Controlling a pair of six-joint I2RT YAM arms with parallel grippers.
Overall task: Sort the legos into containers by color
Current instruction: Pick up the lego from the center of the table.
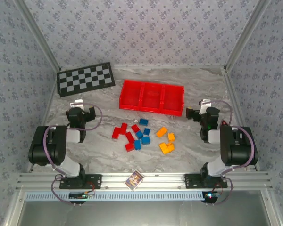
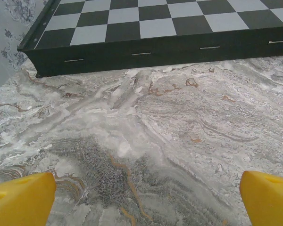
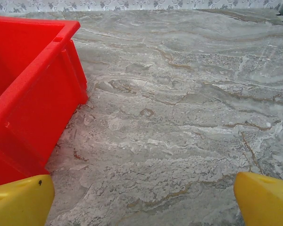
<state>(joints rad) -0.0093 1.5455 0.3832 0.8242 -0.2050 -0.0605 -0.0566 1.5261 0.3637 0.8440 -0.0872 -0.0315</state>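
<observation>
Bricks (image 1: 139, 134) lie scattered midway: reds (image 1: 118, 132) nearer my left claw (image 2: 144, 202), oranges (image 1: 167, 148) nearer my right claw (image 3: 141, 200); both gape open, empty.

L arm (image 1: 52, 146) & R arm (image 1: 235, 146) both folded back, jaws spread wide.
Top view: L arm at 8 o'clock, elbow tucked by its base, wrist fwd, L gripper (image 1: 79, 104) aimed to 12 o'clock. R arm mirrors it at 4 o'clock, R gripper (image 1: 203, 106) aimed approx 11 o'clock. Wrist cams: L yellow fingertips (image 2: 20, 200) sit at 7 & 5 o'clock corners, well apart; R yellow fingertips (image 3: 19, 200) likewise at 7 & 5 o'clock, well apart.
</observation>
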